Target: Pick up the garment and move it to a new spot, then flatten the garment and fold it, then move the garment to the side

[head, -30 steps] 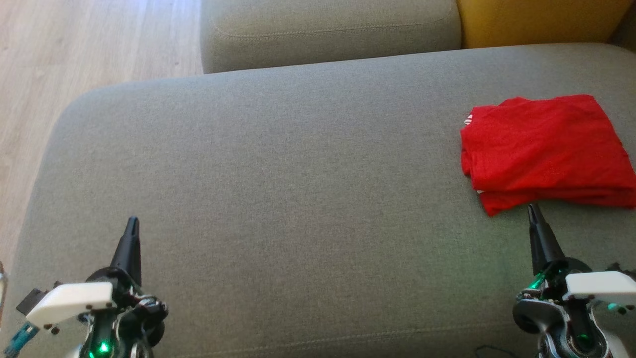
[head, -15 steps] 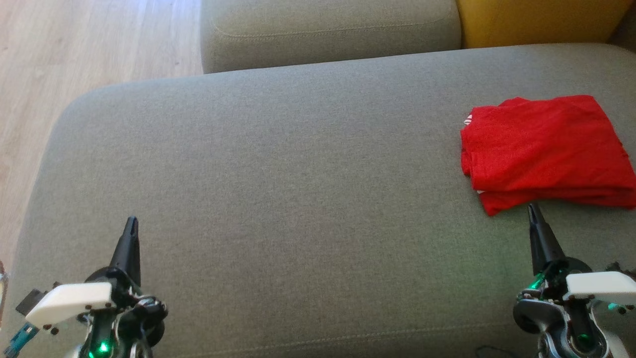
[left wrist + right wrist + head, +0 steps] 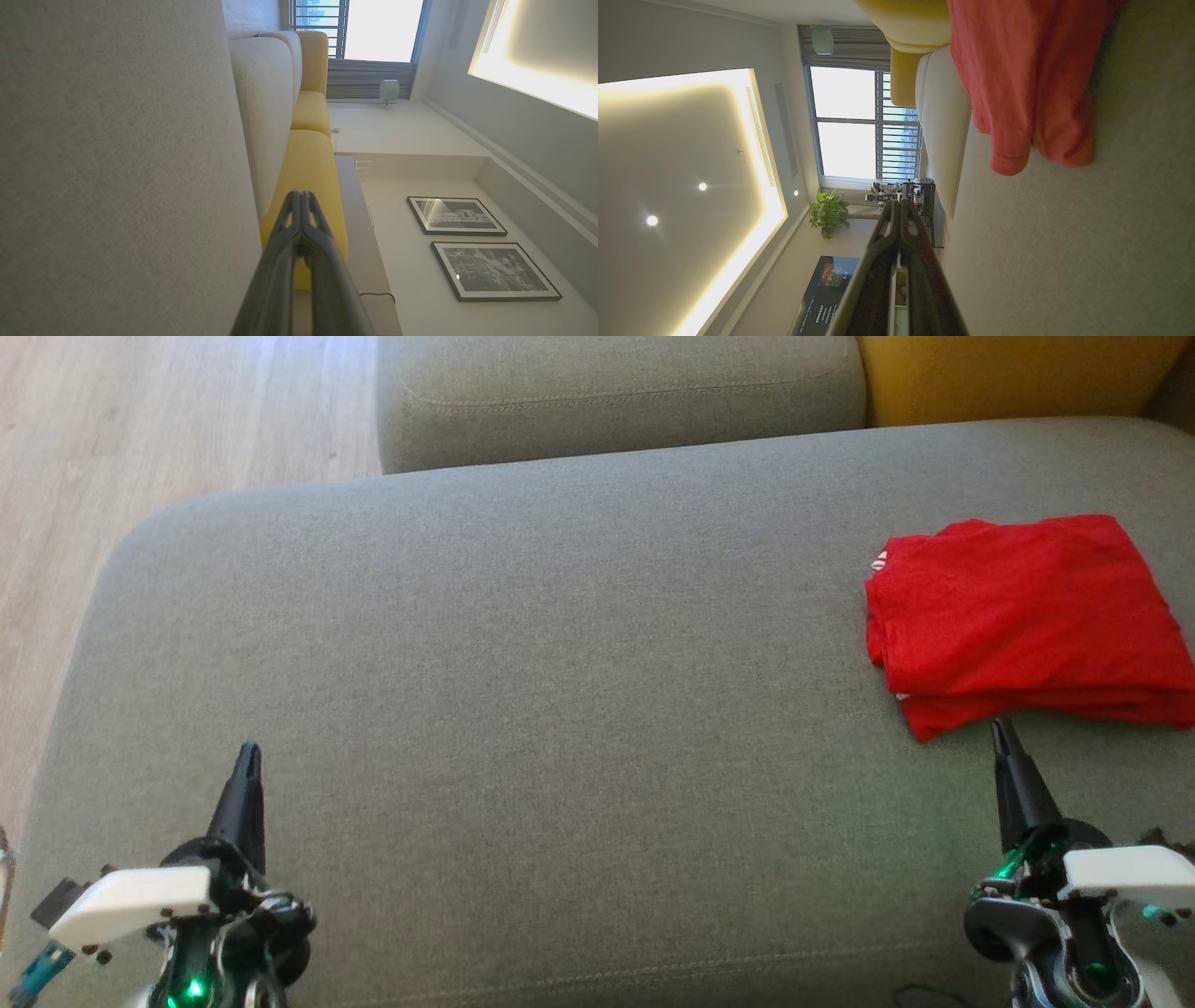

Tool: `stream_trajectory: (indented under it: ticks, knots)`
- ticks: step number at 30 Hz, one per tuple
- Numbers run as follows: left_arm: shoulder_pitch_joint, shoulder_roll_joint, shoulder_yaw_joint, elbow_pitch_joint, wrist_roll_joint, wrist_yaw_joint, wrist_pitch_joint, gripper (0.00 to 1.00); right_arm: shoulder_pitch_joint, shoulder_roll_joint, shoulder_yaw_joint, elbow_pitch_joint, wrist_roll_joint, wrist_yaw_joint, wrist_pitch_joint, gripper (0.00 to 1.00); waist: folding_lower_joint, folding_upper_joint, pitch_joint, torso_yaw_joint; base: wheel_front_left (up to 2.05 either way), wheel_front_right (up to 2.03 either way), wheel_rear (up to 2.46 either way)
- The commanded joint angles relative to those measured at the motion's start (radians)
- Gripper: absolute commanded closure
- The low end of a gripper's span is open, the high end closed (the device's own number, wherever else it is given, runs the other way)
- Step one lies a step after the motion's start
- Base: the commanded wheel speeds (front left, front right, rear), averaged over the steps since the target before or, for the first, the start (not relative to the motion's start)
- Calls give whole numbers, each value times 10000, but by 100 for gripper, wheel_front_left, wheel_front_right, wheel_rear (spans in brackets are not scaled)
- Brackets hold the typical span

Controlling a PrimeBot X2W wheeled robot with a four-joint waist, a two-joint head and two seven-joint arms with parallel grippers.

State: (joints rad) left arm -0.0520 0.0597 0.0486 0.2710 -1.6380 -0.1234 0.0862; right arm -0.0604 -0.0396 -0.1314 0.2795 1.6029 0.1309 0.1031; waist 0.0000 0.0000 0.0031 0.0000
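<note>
One red garment (image 3: 1027, 616) lies folded in flat layers at the frame's right edge on the grey sofa seat (image 3: 560, 663); left hand (image 3: 247, 752) and right hand (image 3: 1000, 728), both pressed together, hold nothing.

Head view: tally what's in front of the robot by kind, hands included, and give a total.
red garment: 1
grey cushions: 2 (near cushion, far cushion)
yellow cushion: 1
hands: 2 (left hand, right hand, both shut)
Total: 6
</note>
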Motion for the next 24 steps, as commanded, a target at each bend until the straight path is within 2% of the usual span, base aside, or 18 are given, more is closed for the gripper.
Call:
stream_trajectory:
  ticks: [1,24]
  knots:
    - [-537,101,382,-270,70,-73,54,100,-476,-106,177,-348,57,-2,101,100,0,0,0,0,0,0,0]
    - [-543,49,456,-267,131,-73,113,100,-476,-106,177,-347,58,-2,101,100,0,0,0,0,0,0,0]
